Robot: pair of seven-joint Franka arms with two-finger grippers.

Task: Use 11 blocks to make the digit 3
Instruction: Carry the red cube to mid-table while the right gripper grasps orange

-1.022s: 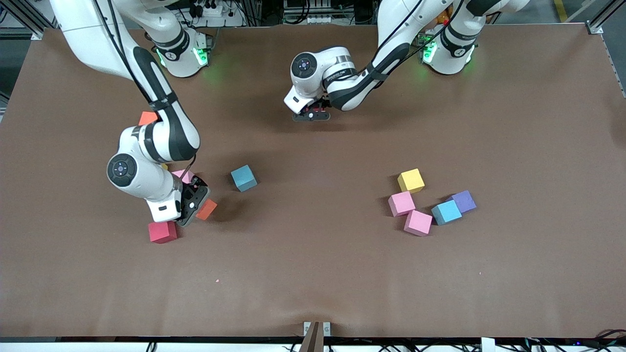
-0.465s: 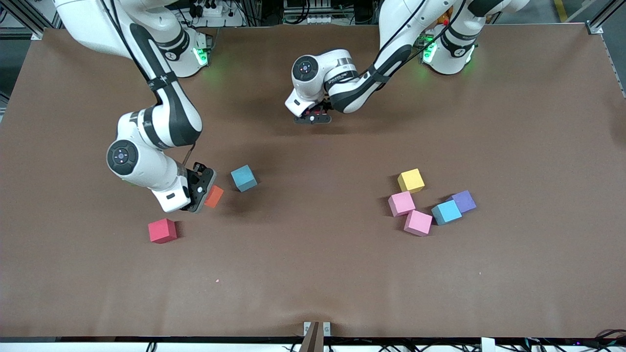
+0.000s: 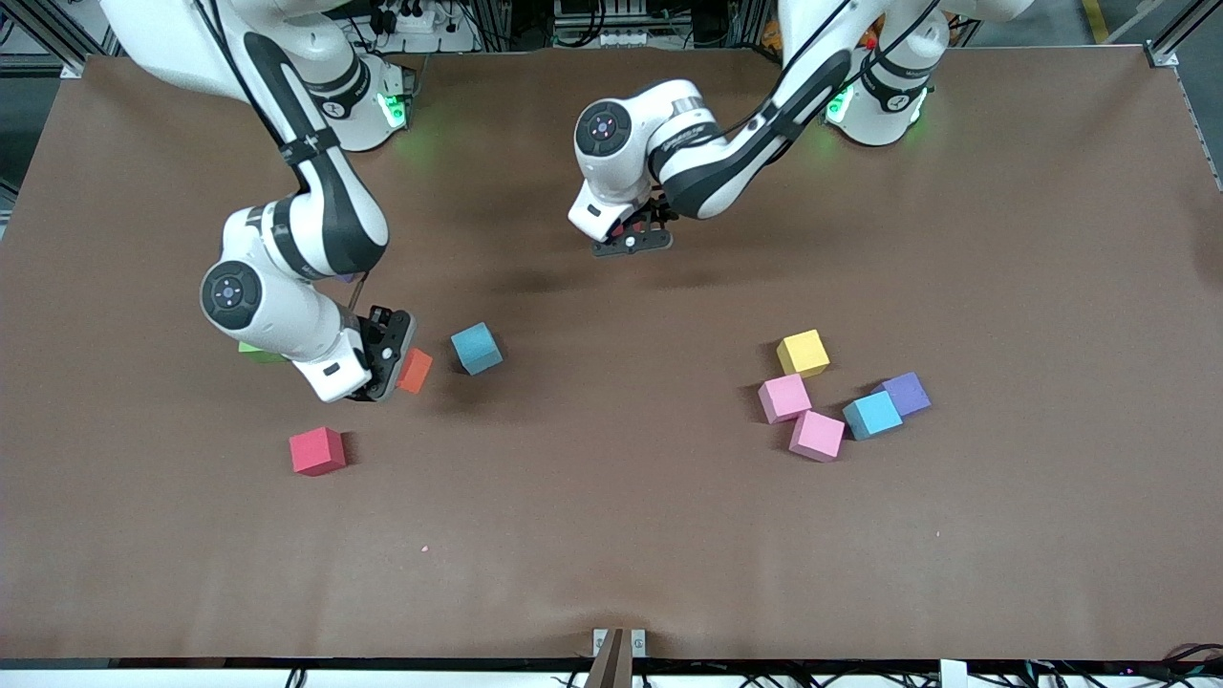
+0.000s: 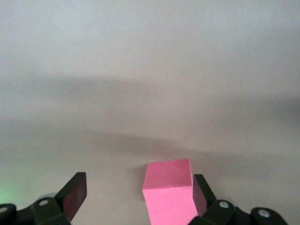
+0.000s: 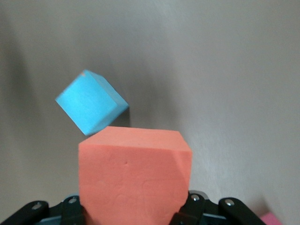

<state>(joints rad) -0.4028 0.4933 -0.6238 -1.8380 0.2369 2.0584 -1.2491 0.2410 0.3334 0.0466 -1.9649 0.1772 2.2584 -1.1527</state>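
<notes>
My right gripper (image 3: 390, 355) is shut on an orange block (image 3: 416, 371) (image 5: 133, 178) and holds it above the table, beside a blue block (image 3: 476, 348) (image 5: 91, 108). A red block (image 3: 317, 451) lies nearer the front camera. My left gripper (image 3: 631, 239) (image 4: 137, 193) is open well above the table near the robot bases. A pinkish-red block (image 4: 168, 192) lies on the table below its fingers. Toward the left arm's end lie a yellow block (image 3: 803, 353), two pink blocks (image 3: 784, 397) (image 3: 817, 435), a light blue block (image 3: 871, 415) and a purple block (image 3: 906, 393). The digit 3 is not in view.
A green cube (image 3: 256, 354) peeks out from under the right arm's wrist. The brown table (image 3: 611, 535) stretches wide toward the front camera. The right arm hides some of the table at its end.
The left gripper opened and let go of the pinkish-red block. The right gripper rose with the orange block and drew closer to the blue block, away from the red one.
</notes>
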